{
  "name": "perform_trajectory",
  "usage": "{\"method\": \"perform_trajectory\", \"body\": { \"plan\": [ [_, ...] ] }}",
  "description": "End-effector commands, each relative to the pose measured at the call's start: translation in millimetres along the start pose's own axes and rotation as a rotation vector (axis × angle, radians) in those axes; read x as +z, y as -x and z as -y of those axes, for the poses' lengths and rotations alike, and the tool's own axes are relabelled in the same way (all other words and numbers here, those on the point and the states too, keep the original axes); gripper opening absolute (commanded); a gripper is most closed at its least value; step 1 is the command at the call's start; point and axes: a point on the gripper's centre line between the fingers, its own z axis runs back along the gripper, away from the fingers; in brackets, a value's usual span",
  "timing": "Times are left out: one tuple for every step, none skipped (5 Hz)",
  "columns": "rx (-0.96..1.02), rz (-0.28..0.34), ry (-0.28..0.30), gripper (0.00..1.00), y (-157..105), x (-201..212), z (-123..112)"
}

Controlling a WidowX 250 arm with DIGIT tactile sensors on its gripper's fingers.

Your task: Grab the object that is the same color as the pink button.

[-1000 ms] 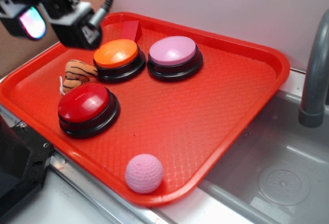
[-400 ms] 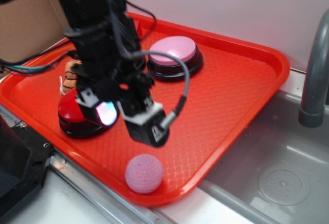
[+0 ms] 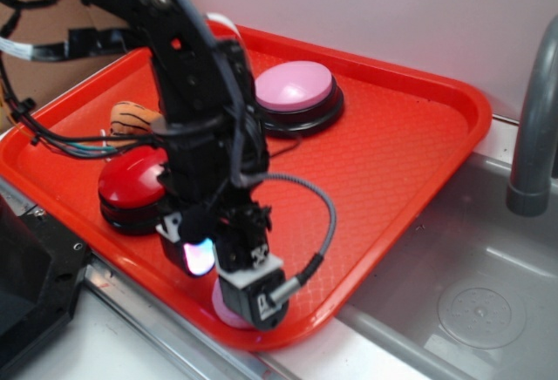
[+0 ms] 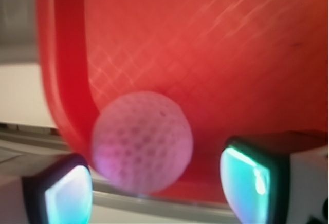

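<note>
- One pink ball point(image 4: 142, 141) is sitting against the tray point(image 3: 410, 162) rim; the tool point(image 4: 157, 183) is straddling it, wide
- Three buttons: the pink button point(image 3: 295, 85), a red one point(image 3: 131, 178); the arm is hiding the third

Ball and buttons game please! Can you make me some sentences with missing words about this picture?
1. The ball is the color ____.
2. The ball sits between the two fingers of the ____.
3. The buttons and ball are on a red ____.
4. The button farthest from the ball has a ____ top.

Missing words: pink; gripper; tray; pink
</note>
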Motion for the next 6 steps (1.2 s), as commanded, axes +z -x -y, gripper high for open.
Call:
{"method": "perform_trajectory", "body": {
  "plan": [
    [0.017, 0.036, 0.045, 0.82, -4.2, -4.5, 7.6],
    [0.030, 0.043, 0.057, 0.00, -3.1, -0.5, 5.4],
    [0.029, 0.075, 0.036, 0.00, -3.8, 13.7, 5.6],
    [0.041, 0.149, 0.025, 0.00, -11.5, 57.0, -8.8],
    [0.118, 0.251, -0.108, 0.00, -9.1, 100.4, -21.2],
    [0.215, 0.343, -0.139, 0.00, -5.8, 144.5, -38.4]
  ]
}}
